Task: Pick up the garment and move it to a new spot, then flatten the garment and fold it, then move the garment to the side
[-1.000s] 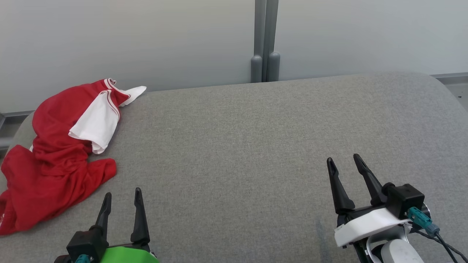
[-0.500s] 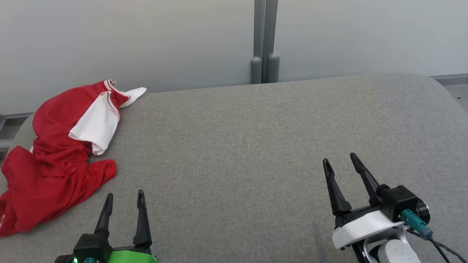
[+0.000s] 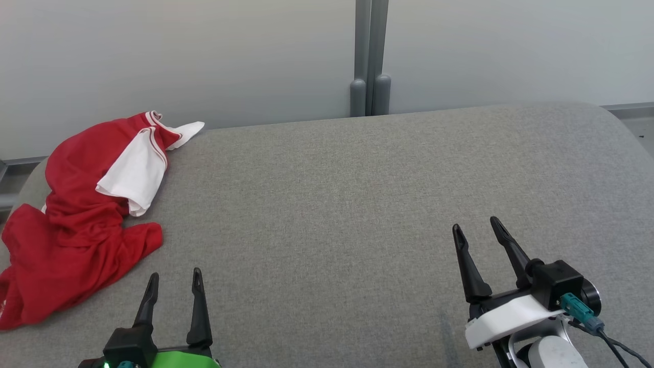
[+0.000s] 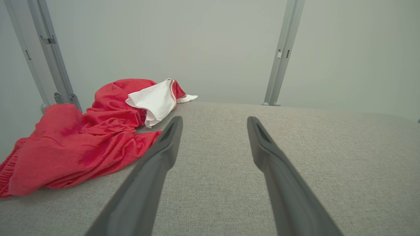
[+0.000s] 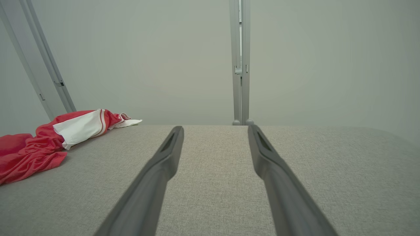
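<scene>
The red garment, with a white red-trimmed part on top, lies crumpled at the left edge of the grey pad, apart from my left pincer and right pincer, both spread wide and empty.

Can't see garment whole: lower-left end cropped by head view's left edge, also clipped at the left edge in both wrist views. Can't tell shirt from shorts in that crumple, nor see the layers beneath the folds. Missing most of left claw body below head view's bottom edge. Same for right claw wrist and cable, clipped bottom right. Can't see bench near edge, or its left corner under the cloth. Can't follow posts past the top edge.
</scene>
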